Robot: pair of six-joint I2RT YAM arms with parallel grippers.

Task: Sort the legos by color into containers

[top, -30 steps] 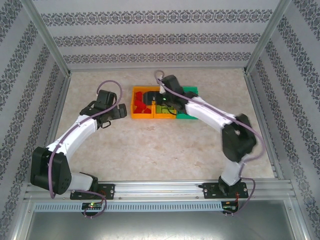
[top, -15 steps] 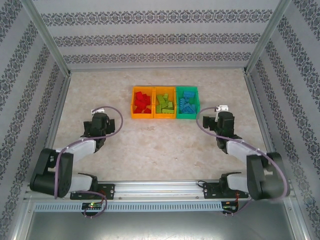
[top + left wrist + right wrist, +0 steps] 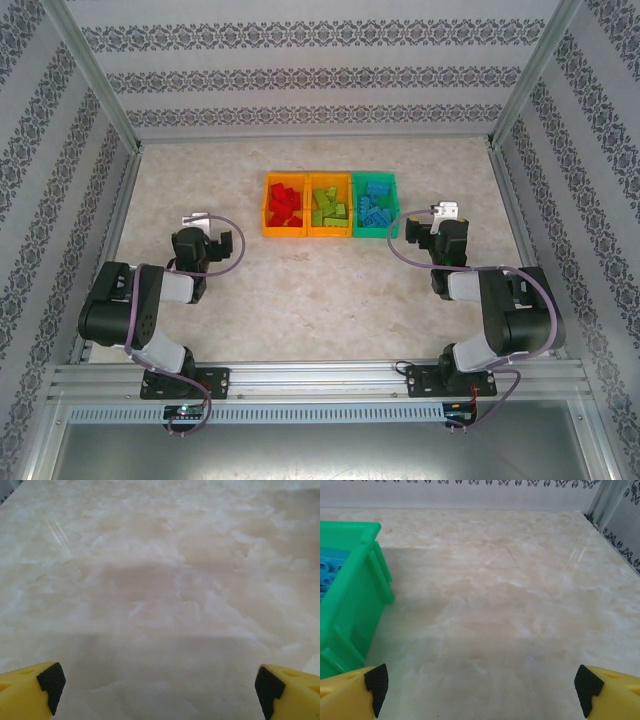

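Three joined containers stand in a row at the table's back middle. The left orange bin (image 3: 284, 236) holds red legos (image 3: 285, 205). Lime green legos (image 3: 330, 208) lie in the middle orange bin (image 3: 330, 235), and blue legos (image 3: 375, 207) in the green bin (image 3: 374, 236). My left gripper (image 3: 205, 242) stands open left of the bins, low over bare table, its yellow fingers wide apart around nothing (image 3: 160, 690). The right gripper (image 3: 437, 235) is open too, just right of the green bin (image 3: 350, 605), with blue legos (image 3: 330, 570) showing inside it and nothing between its fingers (image 3: 480, 687).
Both arms are folded back close to their bases. Aluminium posts (image 3: 515, 200) and patterned walls (image 3: 320, 80) close the table on three sides. Bare marbled tabletop (image 3: 320, 290) lies in front of the bins.
Both arms have drawn back from the bins toward their bases and folded up. The right gripper has left the middle bin, and both grippers stay open and empty.
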